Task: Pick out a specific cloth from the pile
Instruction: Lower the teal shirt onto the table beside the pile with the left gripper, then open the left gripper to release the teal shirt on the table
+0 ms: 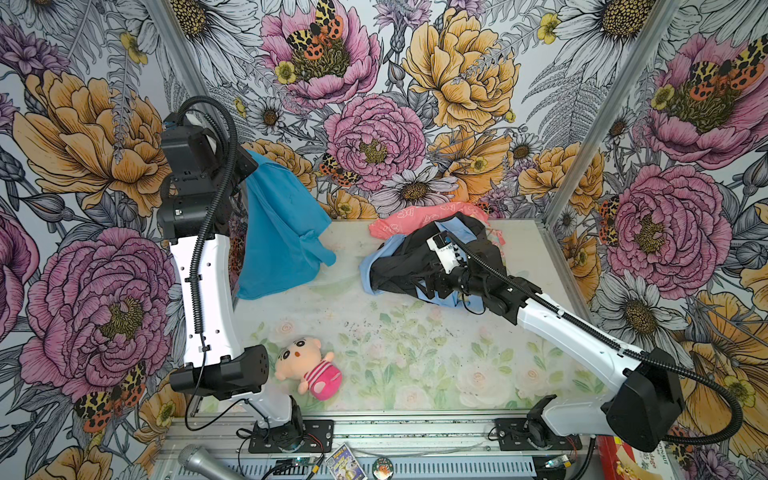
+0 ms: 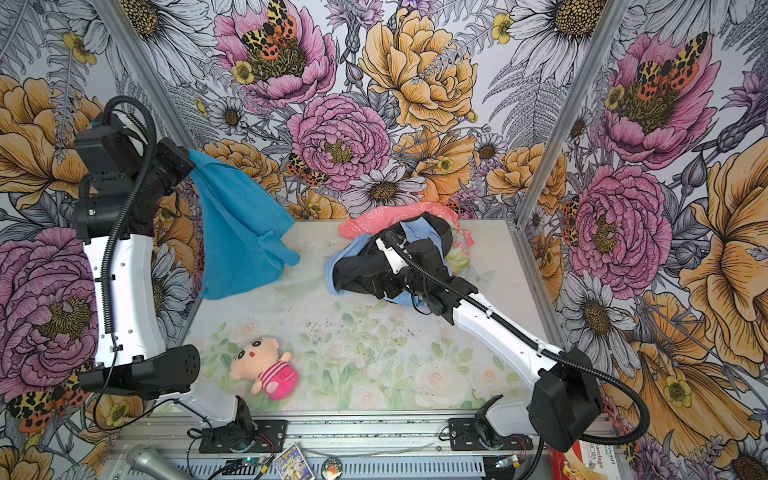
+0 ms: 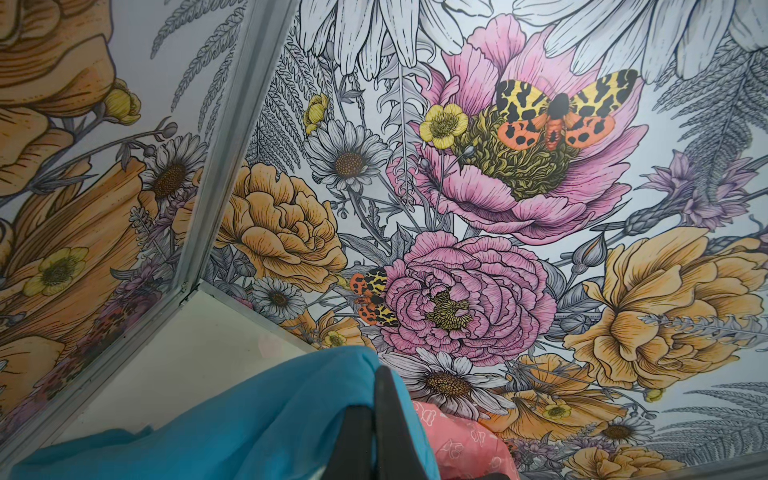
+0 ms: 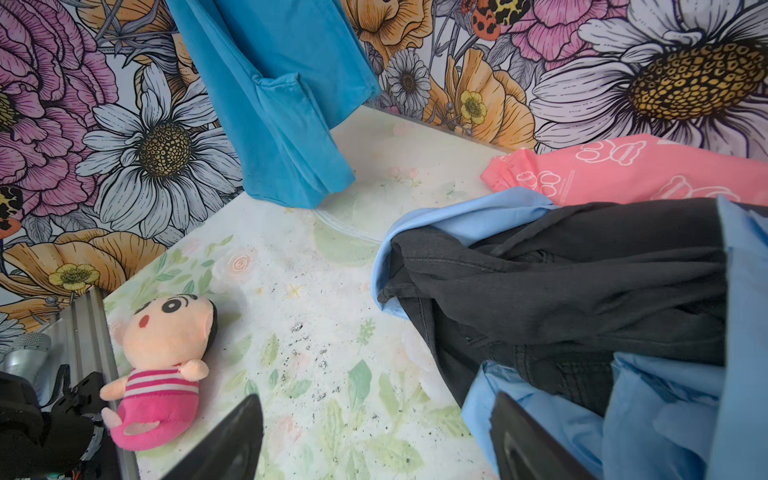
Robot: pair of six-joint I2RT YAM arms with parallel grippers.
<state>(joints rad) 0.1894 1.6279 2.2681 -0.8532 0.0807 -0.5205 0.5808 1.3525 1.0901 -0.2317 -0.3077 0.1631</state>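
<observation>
Left gripper [image 3: 376, 399] pinches the teal cloth [image 1: 282, 232], raised at left rear, apart from the pile [image 1: 399, 262]; fabric hides its tips in both top views. Right gripper [image 4: 376, 397] spread at the pile's edge, fingers cropped.

Bright even diffuse light, faint soft shadows, sharp top views, wrist-view edges bowed

The bench [image 1: 415, 332] is seen from high above in both top views; the cloth [image 3: 249, 415] is shared close-up by both wrist views.
</observation>
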